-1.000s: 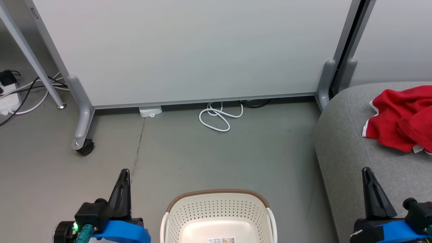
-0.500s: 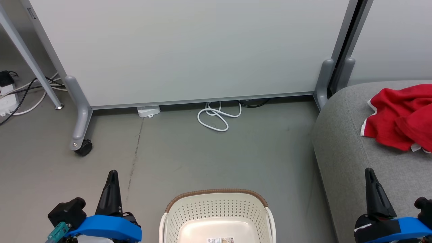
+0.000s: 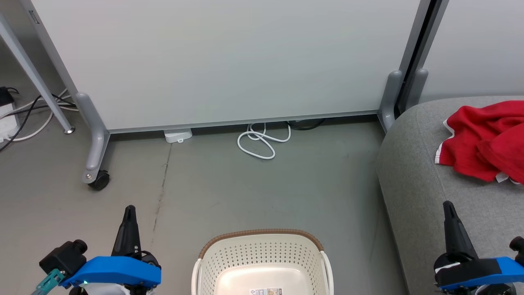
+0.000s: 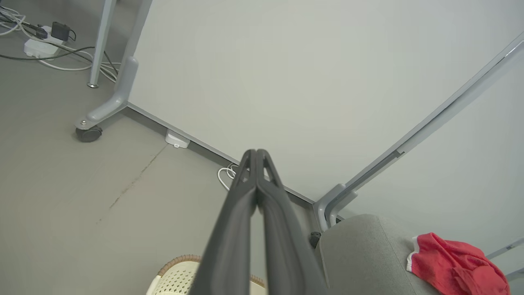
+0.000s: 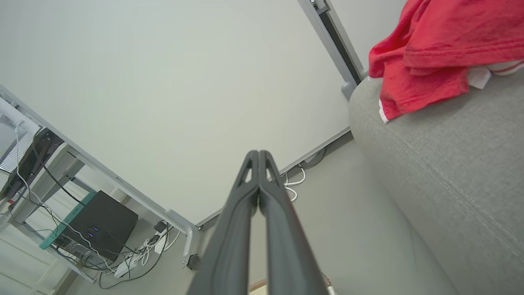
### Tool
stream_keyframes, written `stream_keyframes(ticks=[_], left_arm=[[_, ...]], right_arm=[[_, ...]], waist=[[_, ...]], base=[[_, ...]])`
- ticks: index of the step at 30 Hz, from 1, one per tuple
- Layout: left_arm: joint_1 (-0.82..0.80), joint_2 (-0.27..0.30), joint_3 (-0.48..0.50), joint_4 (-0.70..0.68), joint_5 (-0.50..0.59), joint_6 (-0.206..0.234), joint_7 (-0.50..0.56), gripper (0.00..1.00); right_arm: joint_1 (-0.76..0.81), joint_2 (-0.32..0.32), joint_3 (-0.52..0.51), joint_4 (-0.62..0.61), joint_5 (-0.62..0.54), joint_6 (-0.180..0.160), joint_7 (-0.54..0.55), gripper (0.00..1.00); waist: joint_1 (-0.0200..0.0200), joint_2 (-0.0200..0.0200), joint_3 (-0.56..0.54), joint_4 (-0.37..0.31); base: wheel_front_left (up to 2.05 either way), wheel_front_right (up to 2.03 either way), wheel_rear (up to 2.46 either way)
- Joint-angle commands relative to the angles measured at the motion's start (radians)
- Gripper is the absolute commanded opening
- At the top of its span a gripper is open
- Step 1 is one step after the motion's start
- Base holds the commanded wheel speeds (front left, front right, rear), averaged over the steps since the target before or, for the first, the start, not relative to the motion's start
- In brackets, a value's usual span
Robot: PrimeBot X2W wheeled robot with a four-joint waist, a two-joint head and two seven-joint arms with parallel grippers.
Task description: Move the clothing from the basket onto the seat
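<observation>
I see open floor (image 3: pixel 254 192) between the basket (image 3: pixel 262 234) and the partition panel (image 3: pixel 229 61); a coiled white cable (image 3: pixel 262 141) lies at the panel's foot. On the left the panel's caster leg (image 3: pixel 96 155) juts onto the floor. On the right the seat (image 3: pixel 413 180) rises near the basket, its near surface bare, clothing (image 3: pixel 483 139) heaped farther back.

fingers (image 4: pixel 239 229) pressed together; basket (image 4: pixel 174 276) rim at btm, red clothing (image 4: pixel 454 262) on grey seat (image 4: pixel 360 254).

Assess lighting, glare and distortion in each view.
Head view: even, soft light, with a mild sheen inside the basket. Left wrist view: wide-angle, the left gripper looms large. Right wrist view: scene tilted, clothing sharp, the right gripper looms too.
</observation>
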Motion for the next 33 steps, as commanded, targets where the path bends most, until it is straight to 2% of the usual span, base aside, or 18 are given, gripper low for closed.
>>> stream_keyframes(ticks=[1, 33], left_arm=[[-0.033, 0.001, 0.012, -0.016, -0.034, -0.005, 0.008, 0.00], [-0.053, -0.010, 0.075, -0.018, -0.431, -0.031, 0.107, 0.00]], right_arm=[[-0.029, -0.001, -0.003, -0.009, 0.034, 0.000, 0.009, 0.00], [-0.066, 0.009, -0.009, 0.019, 0.422, 0.000, 0.109, 0.00]], waist=[[0.0000, -0.0001, 0.000, -0.001], [0.0000, -0.0001, 0.003, -0.017]], base=[[0.00, 0.00, 0.00], [0.00, 0.00, 0.00]])
